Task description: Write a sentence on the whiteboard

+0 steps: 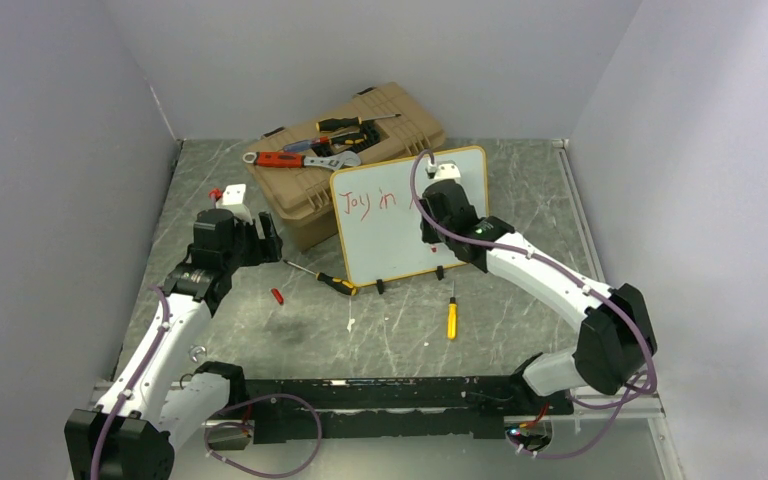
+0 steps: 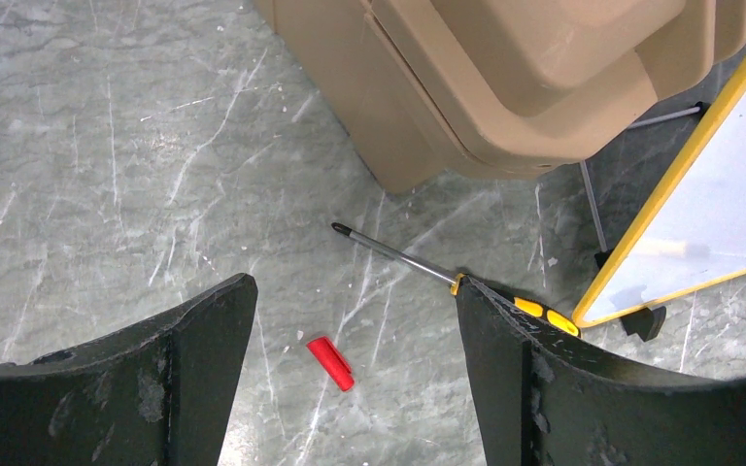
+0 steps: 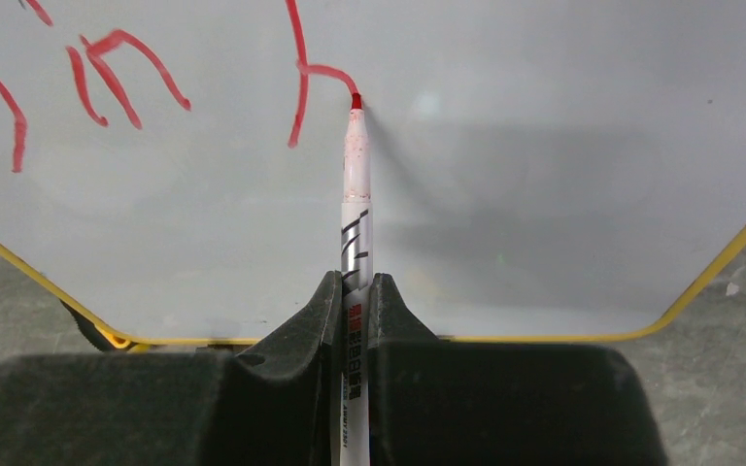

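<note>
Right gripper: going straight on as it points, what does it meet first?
The whiteboard: the marker in the right gripper seems to touch it with its red tip, which would press in first.

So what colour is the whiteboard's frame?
Yellow; the whiteboard frame shows best from the right wrist.

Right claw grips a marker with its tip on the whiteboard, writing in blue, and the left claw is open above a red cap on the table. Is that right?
Not quite: the ink is red, not blue. The right wrist view shows the marker with its red tip on the whiteboard, at the end of a red stroke. The rest stands.
</note>
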`<state>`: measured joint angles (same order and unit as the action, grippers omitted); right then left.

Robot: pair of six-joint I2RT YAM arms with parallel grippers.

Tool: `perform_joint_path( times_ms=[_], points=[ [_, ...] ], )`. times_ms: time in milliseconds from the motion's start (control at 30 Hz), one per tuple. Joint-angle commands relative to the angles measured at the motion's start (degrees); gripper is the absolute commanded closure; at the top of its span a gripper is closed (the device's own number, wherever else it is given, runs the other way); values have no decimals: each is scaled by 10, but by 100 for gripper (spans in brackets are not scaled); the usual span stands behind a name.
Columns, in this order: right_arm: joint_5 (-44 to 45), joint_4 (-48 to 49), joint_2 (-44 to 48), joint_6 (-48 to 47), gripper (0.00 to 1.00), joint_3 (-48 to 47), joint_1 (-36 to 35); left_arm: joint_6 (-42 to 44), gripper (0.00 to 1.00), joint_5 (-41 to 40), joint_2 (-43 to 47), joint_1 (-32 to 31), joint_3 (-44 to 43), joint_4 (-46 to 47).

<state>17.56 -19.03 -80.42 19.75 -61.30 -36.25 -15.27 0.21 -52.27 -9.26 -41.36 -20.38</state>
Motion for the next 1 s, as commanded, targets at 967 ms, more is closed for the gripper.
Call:
perform_joint_path(
  times_ms=[967],
  points=[
    [1,22,45,-2,100,5,7,3,19,10,8,-3,3,20]
  ],
)
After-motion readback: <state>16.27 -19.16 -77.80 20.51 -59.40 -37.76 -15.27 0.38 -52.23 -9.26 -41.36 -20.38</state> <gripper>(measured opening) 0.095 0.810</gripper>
